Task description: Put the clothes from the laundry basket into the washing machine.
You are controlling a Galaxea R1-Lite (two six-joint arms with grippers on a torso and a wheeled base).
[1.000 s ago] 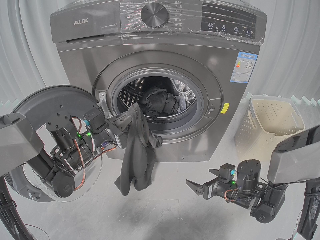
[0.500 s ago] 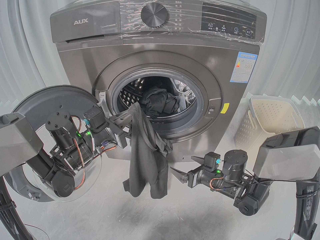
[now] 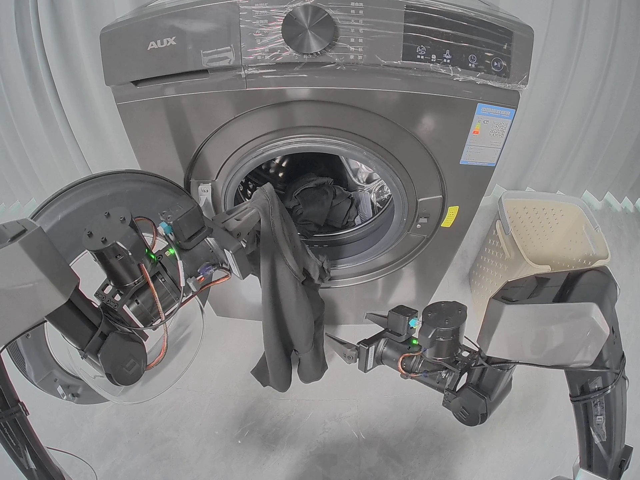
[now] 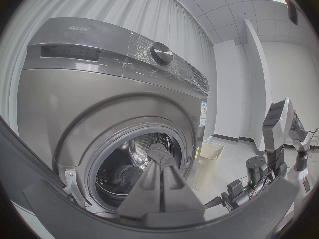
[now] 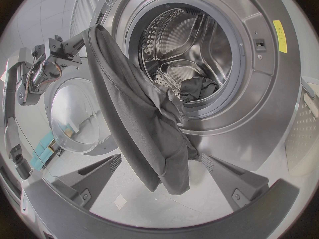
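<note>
Currently the loading step is in hand: a dark garment is pinched at its top by the left gripper, whose fingers are pressed together on the cloth just before the drum mouth of the washing machine; the rest hangs outside, below the rim; other dark clothes are seen inside the drum. The right gripper is held spread just beside the hanging hem, with nothing clamped. The hanging part probably needs to be gathered, lifted over the rim and pushed in. A logo is carried on the drawer panel; a blue label and a yellow sticker are fixed to the front; their fine print cannot be made out.
</note>
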